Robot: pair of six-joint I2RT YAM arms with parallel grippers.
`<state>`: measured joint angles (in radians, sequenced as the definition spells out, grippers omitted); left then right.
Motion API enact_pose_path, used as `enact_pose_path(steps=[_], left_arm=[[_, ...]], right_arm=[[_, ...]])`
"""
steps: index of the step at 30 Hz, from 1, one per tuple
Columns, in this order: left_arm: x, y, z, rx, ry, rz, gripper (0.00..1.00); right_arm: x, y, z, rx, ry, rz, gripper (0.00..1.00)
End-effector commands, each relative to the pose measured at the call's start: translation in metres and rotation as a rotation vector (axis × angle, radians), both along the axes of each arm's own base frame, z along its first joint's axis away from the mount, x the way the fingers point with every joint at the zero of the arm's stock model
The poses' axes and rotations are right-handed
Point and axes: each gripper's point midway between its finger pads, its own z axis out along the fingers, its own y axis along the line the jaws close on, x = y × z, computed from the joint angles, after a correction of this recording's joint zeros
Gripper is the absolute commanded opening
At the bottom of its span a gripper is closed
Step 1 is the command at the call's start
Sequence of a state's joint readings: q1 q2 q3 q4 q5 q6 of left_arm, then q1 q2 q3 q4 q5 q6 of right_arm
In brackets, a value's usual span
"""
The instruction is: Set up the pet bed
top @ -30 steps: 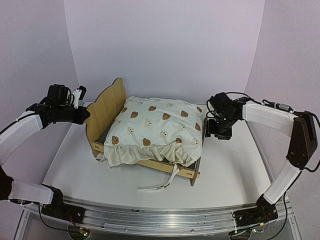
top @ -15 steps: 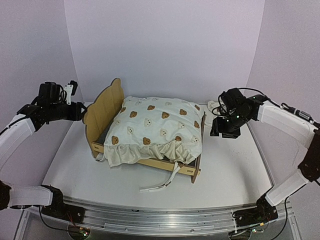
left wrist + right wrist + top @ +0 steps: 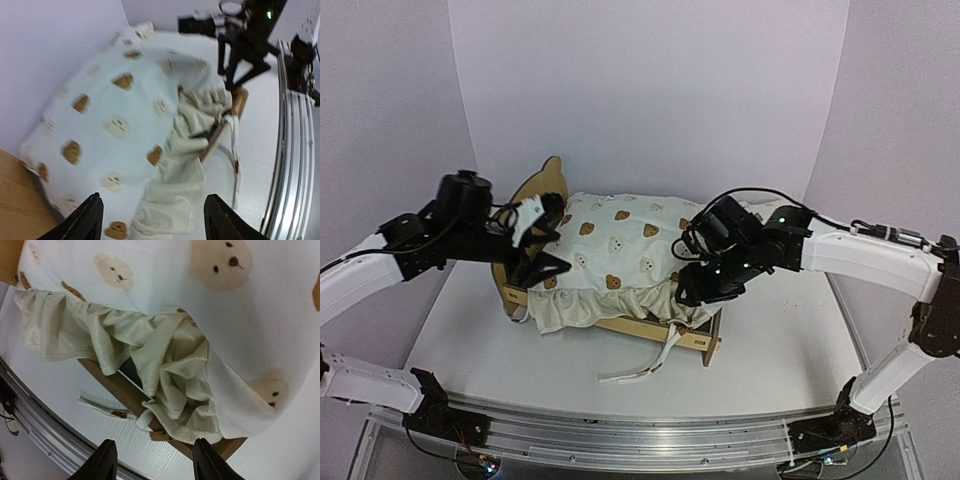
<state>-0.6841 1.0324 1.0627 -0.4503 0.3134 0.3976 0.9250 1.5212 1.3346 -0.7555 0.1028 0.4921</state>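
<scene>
Fingers [image 3: 89, 220] of the left gripper [image 3: 151, 209] and right gripper [image 3: 152, 454] are standing apart, gripping nothing, and hovering over the head and foot ends of the pet bed [image 3: 620, 245], which is sitting mid-table [image 3: 775, 340] with a white strap [image 3: 642, 372] trailing off its near edge.

Two slim robot arms of the same make. The left arm [image 3: 360, 268] and right arm [image 3: 865, 250] have long white shells over their links, joined by rounded black joints. Each stands on a black base [image 3: 428, 400] with thin wires trailing beside it. Loose black cables [image 3: 745, 194] loop along the right arm near its wrist, where a small green light [image 3: 782, 217] glows. The left gripper [image 3: 552, 245] has a bulky black body with a white panel on one side. The right gripper [image 3: 152, 442] is all black. Seen close, its fingers [image 3: 102, 462] are matte black, flat and blunt-ended, as are the left ones.
</scene>
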Motion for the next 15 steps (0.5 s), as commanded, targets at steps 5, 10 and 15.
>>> enact_pose_path(steps=[5,10,15], left_arm=[[-0.003,-0.014,-0.160,0.448,0.197,-0.135,0.77],[0.003,-0.008,-0.190,0.532,0.109,-0.154,0.77],[0.017,0.001,-0.206,0.608,0.048,-0.111,0.59]], right_arm=[[0.041,0.020,-0.043,-0.095,-0.029,-0.164,0.56],[0.048,0.029,-0.073,-0.133,-0.003,-0.162,0.52],[0.046,0.023,-0.081,-0.165,-0.005,-0.156,0.17]])
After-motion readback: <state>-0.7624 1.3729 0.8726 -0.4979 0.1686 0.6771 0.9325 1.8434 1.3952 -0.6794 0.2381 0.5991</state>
